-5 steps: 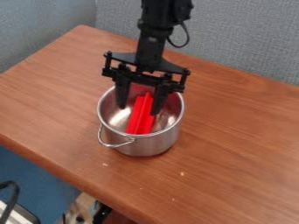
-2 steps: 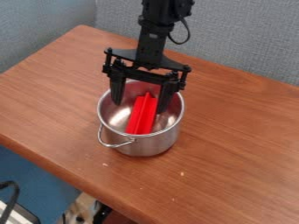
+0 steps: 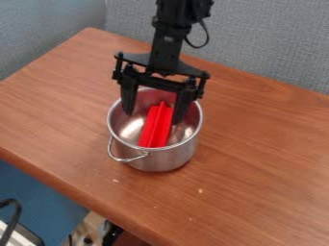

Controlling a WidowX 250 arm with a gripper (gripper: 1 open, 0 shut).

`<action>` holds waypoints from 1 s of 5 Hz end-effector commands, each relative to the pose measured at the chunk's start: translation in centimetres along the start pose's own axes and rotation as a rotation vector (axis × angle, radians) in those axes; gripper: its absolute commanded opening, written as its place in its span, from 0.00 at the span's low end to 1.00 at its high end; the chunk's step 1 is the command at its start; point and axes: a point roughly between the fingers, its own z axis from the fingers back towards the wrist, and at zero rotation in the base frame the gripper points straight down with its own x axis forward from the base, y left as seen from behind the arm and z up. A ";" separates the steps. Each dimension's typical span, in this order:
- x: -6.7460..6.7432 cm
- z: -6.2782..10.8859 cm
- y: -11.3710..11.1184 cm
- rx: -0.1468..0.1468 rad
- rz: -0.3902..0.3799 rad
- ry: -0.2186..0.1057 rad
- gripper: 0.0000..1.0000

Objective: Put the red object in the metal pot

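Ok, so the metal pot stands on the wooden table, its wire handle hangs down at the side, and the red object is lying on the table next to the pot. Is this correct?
Not quite: the red object is inside the metal pot, not on the table next to it. The camera view shows this now. The rest is right.

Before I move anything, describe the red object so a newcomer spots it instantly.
On the wooden table stands a shiny round metal pot with a thin wire loop handle, under the black gripper. Inside it, leaning toward the back, is the red object: long, narrow, straight-edged, bright red against the silvery walls.
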 end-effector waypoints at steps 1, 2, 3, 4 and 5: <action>0.3 2.2 -0.1 -0.027 0.003 -0.075 1.00; 0.2 2.4 -0.1 -0.026 0.002 -0.080 1.00; 0.1 2.7 -0.1 -0.027 -0.001 -0.088 1.00; 0.1 3.1 -0.1 -0.029 -0.003 -0.098 1.00; 0.0 3.6 -0.2 -0.034 -0.004 -0.113 1.00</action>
